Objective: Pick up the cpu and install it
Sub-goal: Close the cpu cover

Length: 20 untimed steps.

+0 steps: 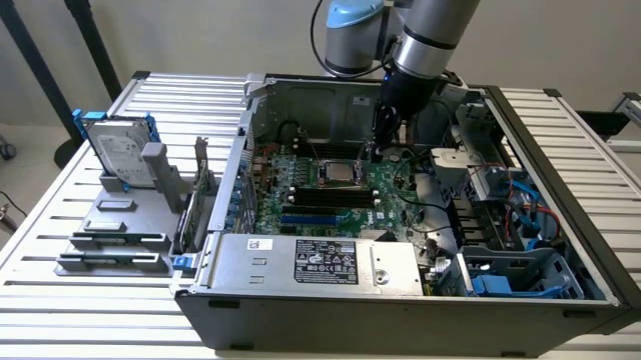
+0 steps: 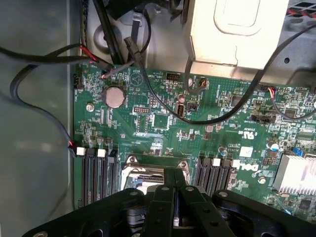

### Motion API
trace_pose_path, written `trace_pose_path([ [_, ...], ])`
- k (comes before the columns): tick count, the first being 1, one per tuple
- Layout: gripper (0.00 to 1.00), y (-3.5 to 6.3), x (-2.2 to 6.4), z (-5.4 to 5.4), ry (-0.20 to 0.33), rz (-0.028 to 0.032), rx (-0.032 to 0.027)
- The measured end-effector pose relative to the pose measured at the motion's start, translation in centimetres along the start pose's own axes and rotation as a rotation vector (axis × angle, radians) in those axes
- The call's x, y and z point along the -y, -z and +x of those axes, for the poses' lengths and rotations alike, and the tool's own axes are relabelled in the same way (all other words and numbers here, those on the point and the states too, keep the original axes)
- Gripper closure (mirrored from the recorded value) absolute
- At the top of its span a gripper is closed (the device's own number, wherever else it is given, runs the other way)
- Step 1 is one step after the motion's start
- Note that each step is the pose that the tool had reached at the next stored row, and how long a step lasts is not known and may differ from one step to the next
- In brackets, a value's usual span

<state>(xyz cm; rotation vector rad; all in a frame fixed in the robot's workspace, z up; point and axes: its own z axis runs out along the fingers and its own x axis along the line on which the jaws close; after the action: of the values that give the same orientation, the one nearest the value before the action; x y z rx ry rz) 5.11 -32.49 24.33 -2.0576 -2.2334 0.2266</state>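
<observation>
The cpu (image 1: 337, 173) is a small silver-grey square lying flat in the socket on the green motherboard (image 1: 331, 202) inside the open computer case. My gripper (image 1: 376, 155) hangs down into the case just beside the socket, on the exterior view's right of the cpu. In the wrist view the black fingers (image 2: 165, 207) are pressed together with nothing between them, directly over the metal socket frame (image 2: 132, 161). The fingers hide most of the socket there.
Black cables (image 2: 163, 106) loop across the board near the coin battery (image 2: 114, 96), and a heat sink (image 2: 297, 174) stands to one side. The power supply (image 1: 320, 262) fills the front left of the case. Outside, a grey fixture holds a hard drive (image 1: 118, 154) and memory sticks (image 1: 112, 262).
</observation>
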Motion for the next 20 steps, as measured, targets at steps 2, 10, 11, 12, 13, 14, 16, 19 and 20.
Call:
trace_pose_path([
  [2, 0.89, -0.08, 0.16, 0.0, 0.007, 0.0053, 0.0001],
  [10, 0.89, -0.5, 1.1, 0.1, 0.027, 0.0263, -0.0007],
  [11, 0.89, -0.56, 1.23, 0.1, 0.029, 0.0284, -0.0006],
  [12, 0.89, -0.63, 1.37, 0.1, 0.031, 0.0305, -0.0005],
  [13, 0.89, -0.7, 1.51, 0.1, 0.033, 0.0329, -0.0005],
  [14, 0.89, -0.75, 1.64, 0.1, 0.035, 0.036, -0.0003],
  [16, 0.89, -0.85, 1.9, 0.1, 0.039, 0.0438, -0.0004],
  [19, 0.89, -1.0, 2.32, 0.2, 0.043, 0.0575, -0.0011],
  [20, 0.89, -1.05, 2.47, 0.2, 0.044, 0.0625, -0.0014],
])
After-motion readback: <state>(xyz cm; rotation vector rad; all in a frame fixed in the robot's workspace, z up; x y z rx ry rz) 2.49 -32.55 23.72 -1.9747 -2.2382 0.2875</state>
